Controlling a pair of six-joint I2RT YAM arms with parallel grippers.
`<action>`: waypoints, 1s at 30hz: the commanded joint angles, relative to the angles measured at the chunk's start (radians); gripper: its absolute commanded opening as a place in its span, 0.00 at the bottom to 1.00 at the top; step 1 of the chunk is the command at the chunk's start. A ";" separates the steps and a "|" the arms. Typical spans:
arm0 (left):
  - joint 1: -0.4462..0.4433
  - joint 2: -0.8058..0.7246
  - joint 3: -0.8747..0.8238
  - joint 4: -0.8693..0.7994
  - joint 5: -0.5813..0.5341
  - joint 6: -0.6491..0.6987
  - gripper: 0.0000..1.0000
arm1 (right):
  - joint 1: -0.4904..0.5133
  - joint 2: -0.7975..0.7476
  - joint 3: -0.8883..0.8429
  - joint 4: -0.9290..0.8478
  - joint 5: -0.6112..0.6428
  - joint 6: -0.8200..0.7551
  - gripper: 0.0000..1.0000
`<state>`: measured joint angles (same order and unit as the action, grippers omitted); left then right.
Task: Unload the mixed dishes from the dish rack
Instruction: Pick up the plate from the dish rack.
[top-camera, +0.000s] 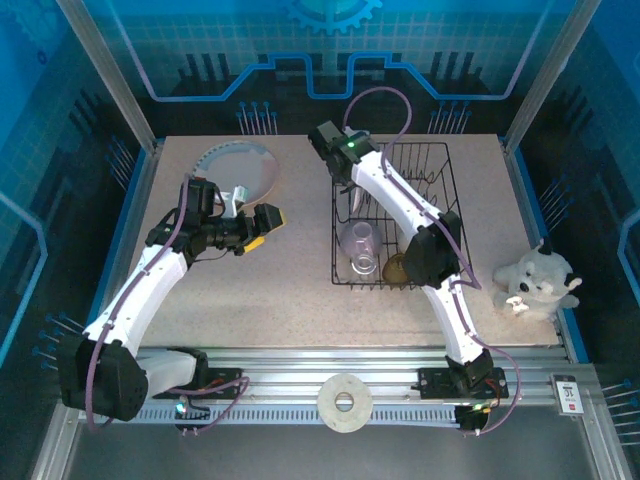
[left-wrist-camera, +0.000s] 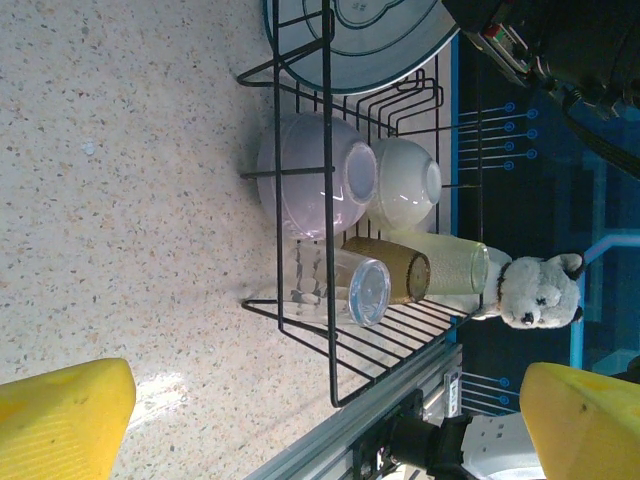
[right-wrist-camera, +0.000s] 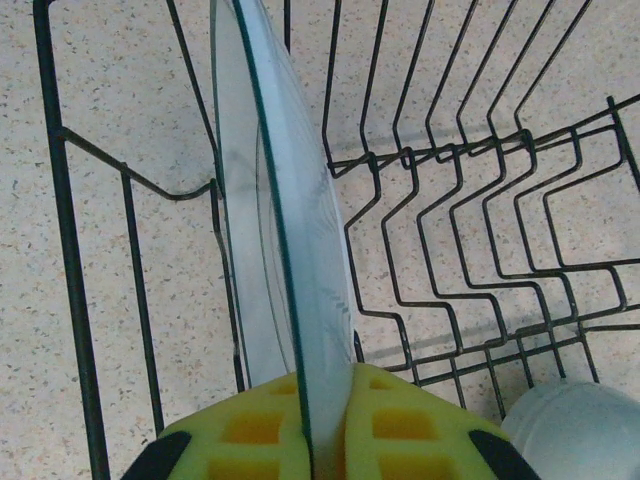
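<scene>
A speckled beige table (top-camera: 290, 290) is lying under blue-lit panel walls, and the black wire dish rack (top-camera: 420, 165) is sitting on its right half; I am reaching my right gripper (right-wrist-camera: 322, 400) into the far end of that rack, and its yellow fingers are pinching the rim of the green-striped plate (right-wrist-camera: 300, 250), one pad on each face; the plate is standing on edge among the tines, close by the rack's end wall; I am judging it stiff, glazed and slick, heavy enough to swing about a rim pinch, and brittle if it knocks the wire; so a firm hold at the rim is looking right to me, with a straight lift until the lower edge is clearing the tines; my left gripper (left-wrist-camera: 320, 415) is hanging spread wide over the table just left of the rack, holding nothing; through its camera I am seeing the bowls and cups crowding the rack's near end, the lilac bowl (left-wrist-camera: 305, 175) beside the cream bowl (left-wrist-camera: 405, 182), the amber cup (left-wrist-camera: 385, 270) against the pale yellow-green cup (left-wrist-camera: 450, 265), and a clear glass (left-wrist-camera: 335, 285) in front; these are looking light and best taken across the wall near the lip; a grey-patterned plate (top-camera: 245, 165) is lying flat on the table at the far left.
</scene>
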<state>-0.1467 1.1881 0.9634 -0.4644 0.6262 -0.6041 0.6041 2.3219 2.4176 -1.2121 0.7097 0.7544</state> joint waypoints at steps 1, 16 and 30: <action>-0.008 -0.001 -0.008 0.006 0.018 -0.006 0.99 | 0.026 -0.001 0.060 -0.025 0.095 -0.022 0.00; -0.013 0.060 0.003 -0.042 -0.017 0.056 0.99 | 0.092 0.093 0.058 -0.087 0.222 -0.002 0.00; -0.014 0.036 0.004 -0.069 -0.053 0.049 0.99 | 0.110 0.029 0.057 -0.031 0.273 -0.080 0.00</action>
<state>-0.1509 1.2446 0.9638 -0.5056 0.5922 -0.5739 0.6918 2.3932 2.4481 -1.2556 0.9382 0.7174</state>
